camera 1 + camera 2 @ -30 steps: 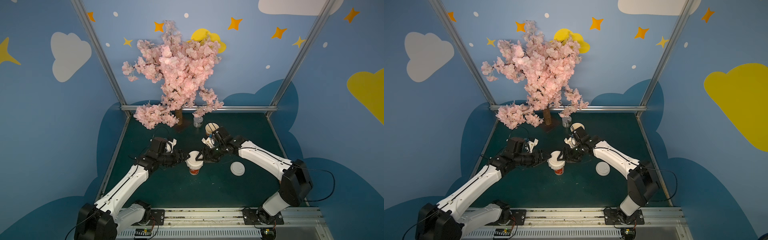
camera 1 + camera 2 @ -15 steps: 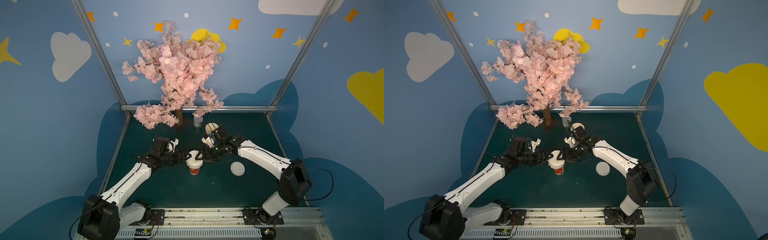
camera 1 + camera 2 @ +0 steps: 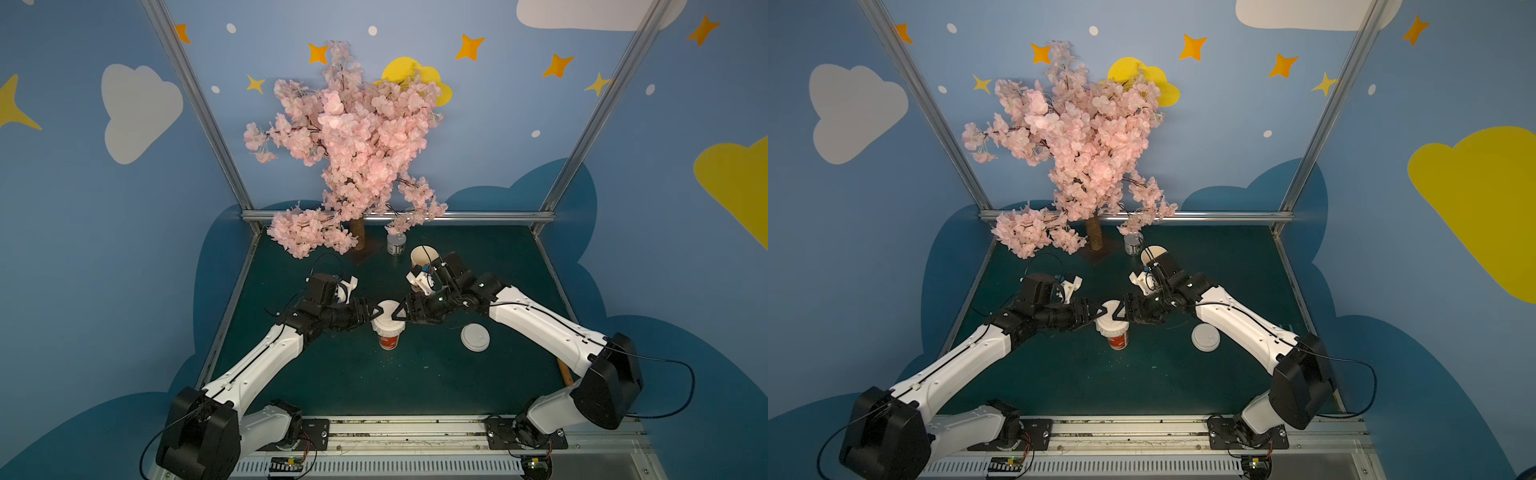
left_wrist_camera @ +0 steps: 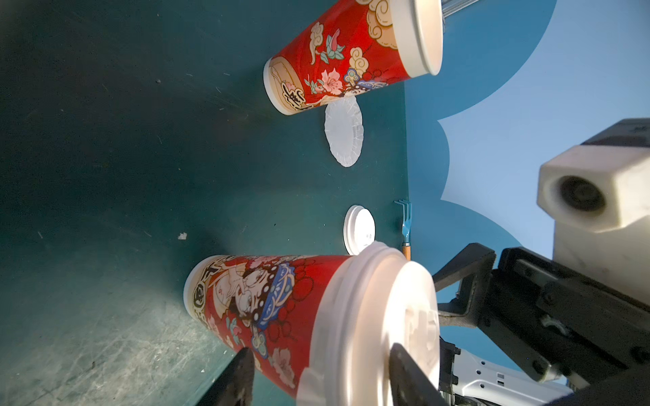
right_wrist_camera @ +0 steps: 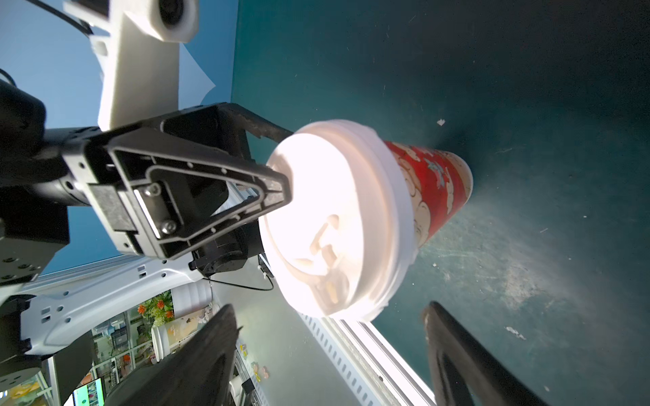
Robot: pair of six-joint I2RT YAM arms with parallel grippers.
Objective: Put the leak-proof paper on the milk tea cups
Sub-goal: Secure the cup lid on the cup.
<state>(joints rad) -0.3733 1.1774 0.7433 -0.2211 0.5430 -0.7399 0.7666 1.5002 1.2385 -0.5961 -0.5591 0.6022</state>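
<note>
A red printed milk tea cup (image 3: 388,338) (image 3: 1118,340) (image 4: 267,298) stands mid-table with a white domed lid (image 5: 337,214) on it. Leak-proof paper (image 4: 307,381) shows as a crinkled fringe under that lid. My left gripper (image 3: 371,312) (image 4: 320,351) is open: one finger lies over the lid top, the other is beside the cup wall with a gap. My right gripper (image 3: 400,312) (image 5: 329,309) is open, just short of the lid, holding nothing. A second cup (image 3: 422,257) (image 4: 337,59) stands open at the back, with a flat pleated paper (image 4: 344,131) on the table beside it.
A loose white lid (image 3: 475,336) (image 4: 358,230) lies right of the centre cup. A blue fork (image 4: 404,221) lies by the right wall. A small grey can (image 3: 396,243) and the pink blossom tree (image 3: 353,158) stand at the back.
My right gripper's jaws have spread wider and no longer hold the lid. My left arm's elbow has swung in a little, and its gripper stays at the lid.
</note>
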